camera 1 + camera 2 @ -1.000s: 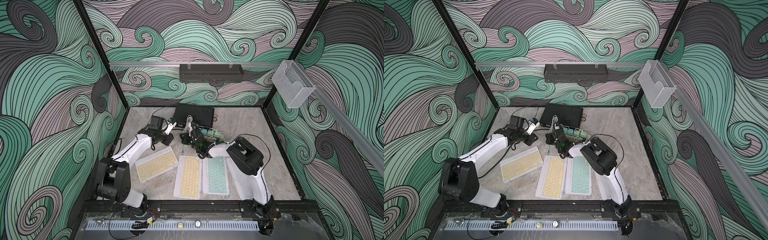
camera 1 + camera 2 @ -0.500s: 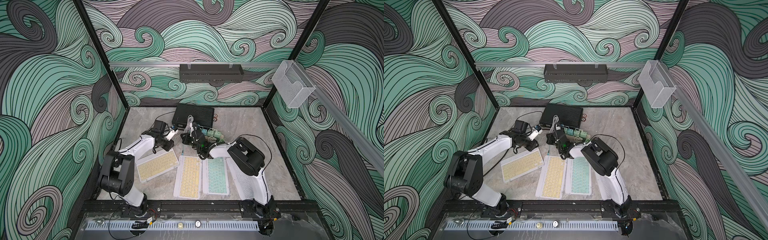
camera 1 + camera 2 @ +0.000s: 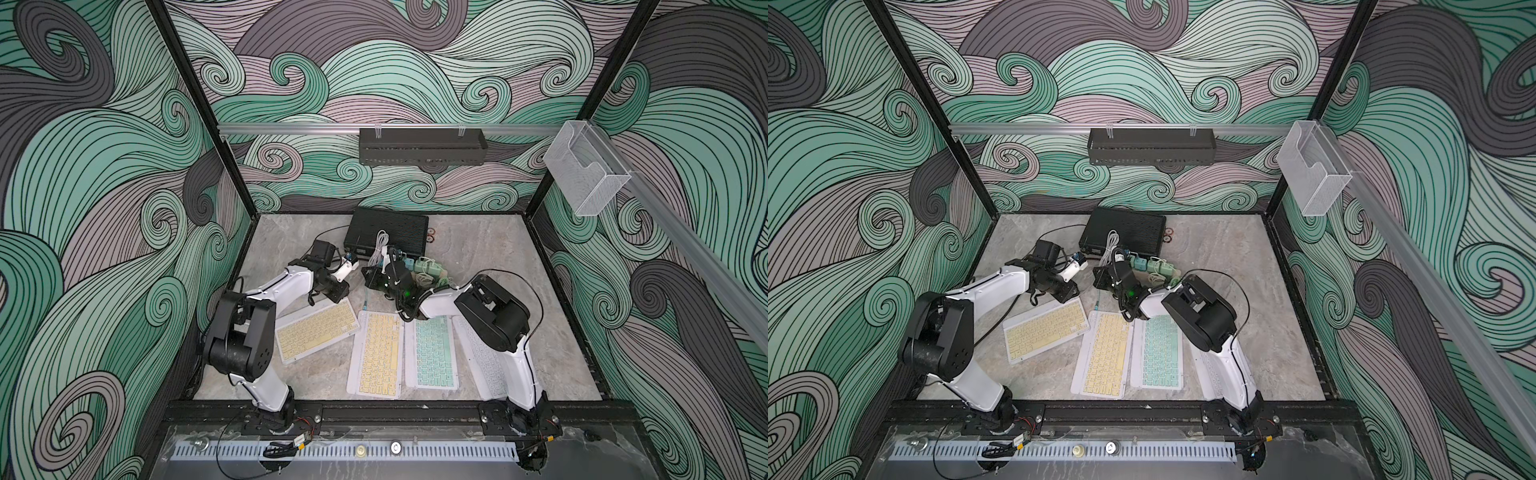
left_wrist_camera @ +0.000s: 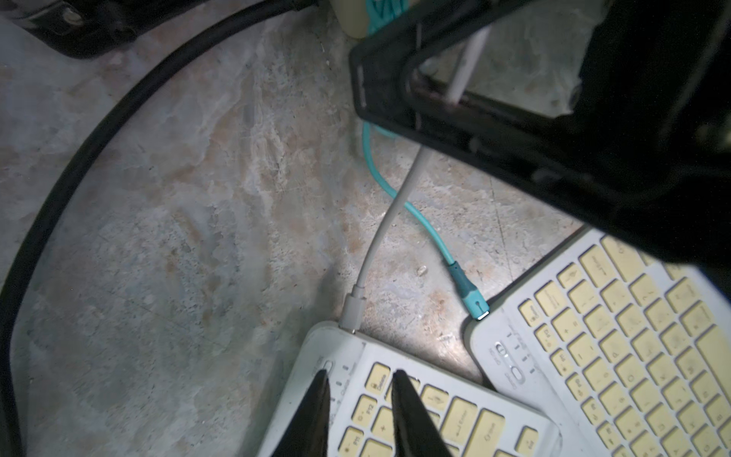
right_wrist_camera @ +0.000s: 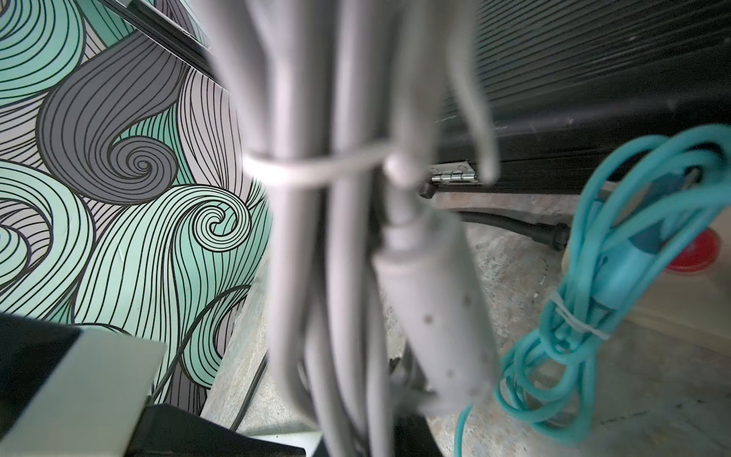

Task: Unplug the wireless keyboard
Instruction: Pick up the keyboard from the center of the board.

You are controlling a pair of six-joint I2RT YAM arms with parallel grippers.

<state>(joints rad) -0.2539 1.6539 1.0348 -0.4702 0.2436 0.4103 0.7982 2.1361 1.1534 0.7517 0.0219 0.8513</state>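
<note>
Step in hand, as judged: approach to the connector. The left gripper [image 4: 360, 380] hovers over a corner of the angled yellow keyboard [image 4: 435, 419], jaws narrowly parted and empty. This keyboard has a white frame and pale yellow keys, and lies flat on the marble tabletop [image 4: 178, 237].

At that corner, the white USB plug [image 4: 353, 314] sits seated in the keyboard's edge. Its white cable [image 4: 391, 213] runs away from the keyboard. Just beside the keyboard, a second yellow keyboard [image 4: 633, 336] carries a teal plug [image 4: 472, 304].

Farther from the keyboard, the right gripper [image 3: 390, 261] has its jaws closed on the white cable bundle [image 5: 300, 237].

Next move: advance past the corner, straddle the plug body, clamp, and pull straight along the port axis. The unrestrained keyboard may slide.
</note>
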